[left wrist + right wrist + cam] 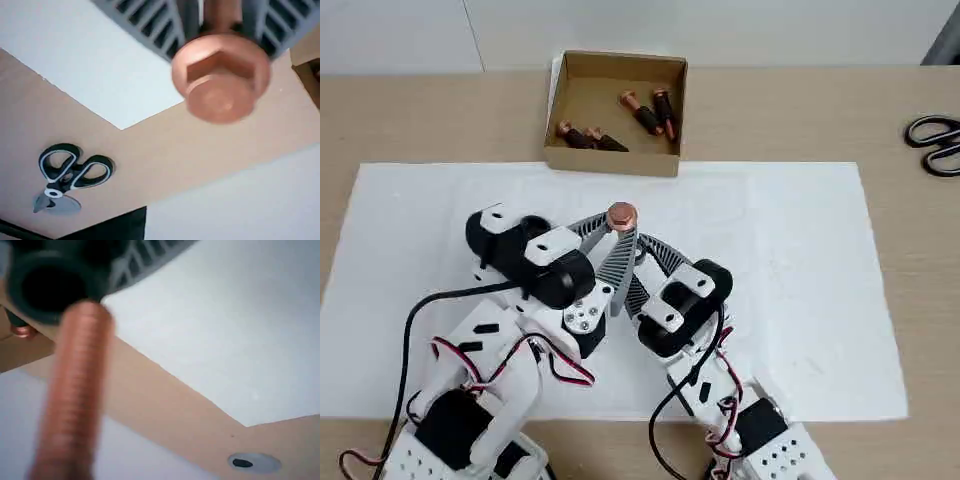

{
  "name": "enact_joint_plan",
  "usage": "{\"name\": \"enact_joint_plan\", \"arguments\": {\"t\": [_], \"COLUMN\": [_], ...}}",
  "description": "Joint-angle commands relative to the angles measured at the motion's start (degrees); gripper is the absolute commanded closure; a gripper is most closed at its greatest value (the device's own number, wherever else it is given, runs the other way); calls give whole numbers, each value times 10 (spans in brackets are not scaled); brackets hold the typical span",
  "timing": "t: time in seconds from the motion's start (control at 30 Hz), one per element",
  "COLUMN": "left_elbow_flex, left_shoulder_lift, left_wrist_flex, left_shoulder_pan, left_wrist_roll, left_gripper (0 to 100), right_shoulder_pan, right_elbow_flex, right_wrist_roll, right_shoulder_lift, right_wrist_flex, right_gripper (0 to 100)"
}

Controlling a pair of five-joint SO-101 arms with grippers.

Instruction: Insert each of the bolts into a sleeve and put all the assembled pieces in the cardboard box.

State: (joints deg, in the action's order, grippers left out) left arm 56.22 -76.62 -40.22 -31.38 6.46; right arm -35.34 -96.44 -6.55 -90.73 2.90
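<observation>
A copper bolt (622,215) stands head up over the white sheet, where the two arms meet. My left gripper (220,15) is shut on the bolt (222,75), with grey fingers on both sides just behind its head. My right gripper (55,270) is shut on a black sleeve (47,282) whose open bore faces the camera. The bolt's threaded shaft (75,390) ends at the sleeve's rim, beside the hole rather than in it. The cardboard box (670,90) at the back holds several assembled pieces (645,115).
A white paper sheet (800,280) covers the middle of the wooden table. Black scissors (935,143) lie at the far right edge, and the scissors (70,172) also appear in the left wrist view. The box's front wall (610,160) stands just beyond the grippers.
</observation>
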Motion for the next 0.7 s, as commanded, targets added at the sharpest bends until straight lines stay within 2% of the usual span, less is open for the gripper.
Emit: {"name": "enact_joint_plan", "arguments": {"t": [0.0,0.27,0.4,0.67], "left_elbow_flex": [15,112,141,99], "left_shoulder_lift": [-10,-11,-11,-11], "left_wrist_flex": [15,182,190,191], "left_shoulder_pan": [-4,-4,-4,-4], "left_wrist_roll": [3,0,1,2], "left_gripper": [994,994,994,994], "right_shoulder_pan": [-2,-2,-2,-2], "right_elbow_flex": [-4,-4,-4,-4], "right_wrist_roll": [-5,-5,-5,-5], "right_shoulder_lift": [-9,-9,-9,-9], "right_wrist_flex": [-13,-13,-13,-12], "right_gripper": [994,994,994,994]}}
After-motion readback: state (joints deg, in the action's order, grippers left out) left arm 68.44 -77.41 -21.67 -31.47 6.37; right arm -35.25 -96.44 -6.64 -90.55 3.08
